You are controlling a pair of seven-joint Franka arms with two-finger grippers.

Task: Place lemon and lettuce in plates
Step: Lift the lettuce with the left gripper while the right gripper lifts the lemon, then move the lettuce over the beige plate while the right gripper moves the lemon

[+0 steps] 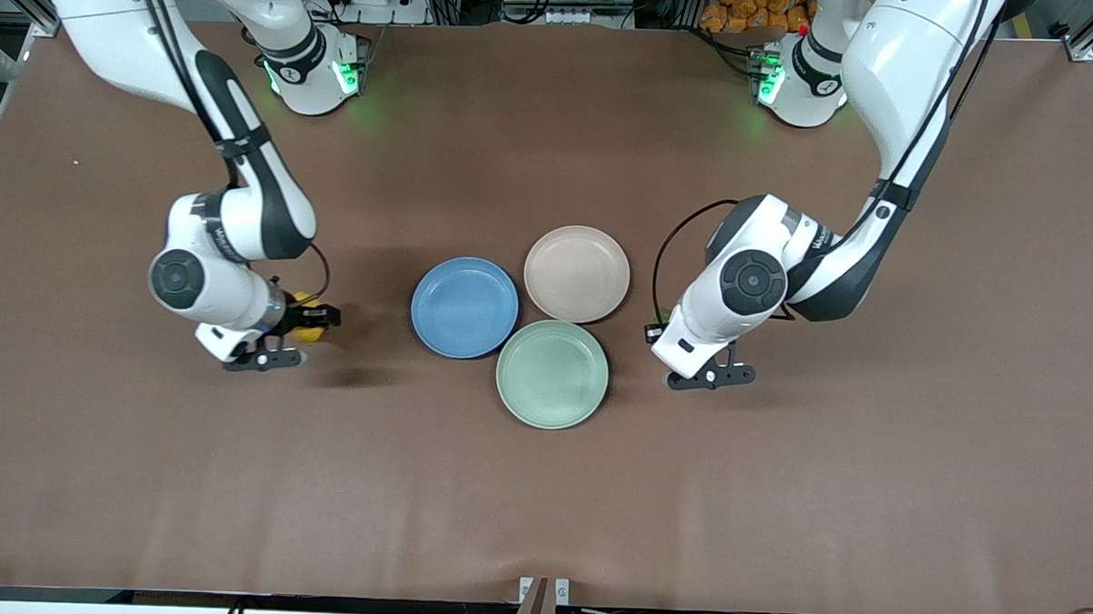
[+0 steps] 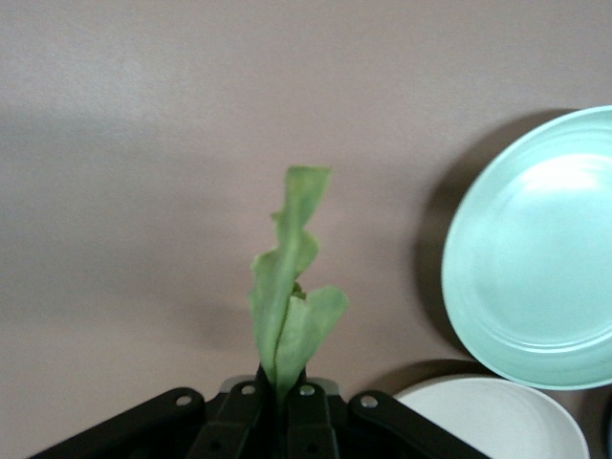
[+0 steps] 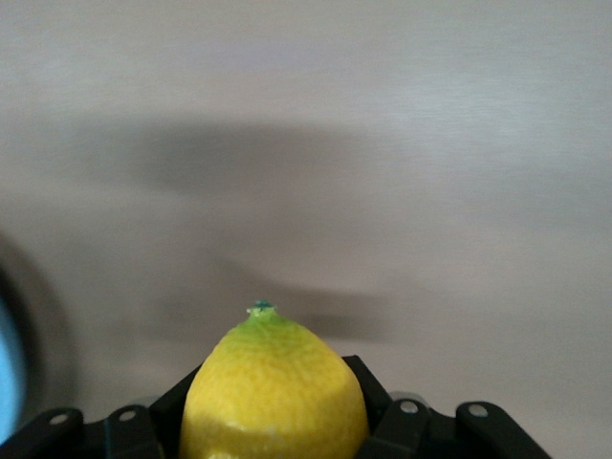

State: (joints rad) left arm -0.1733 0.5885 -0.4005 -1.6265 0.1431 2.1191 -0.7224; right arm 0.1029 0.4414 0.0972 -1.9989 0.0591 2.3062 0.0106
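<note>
Brown table cloth carries three plates, with the blue plate and beige plate both empty. The right gripper is clamped on the lemon above bare cloth beside the blue plate, so it should carry the fruit level over that plate's middle before releasing. The left wrist view shows the left gripper pinching the lettuce near the green plate.

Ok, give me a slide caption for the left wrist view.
Left gripper holding the lettuce above the table, beside the mint-green plate.
</note>
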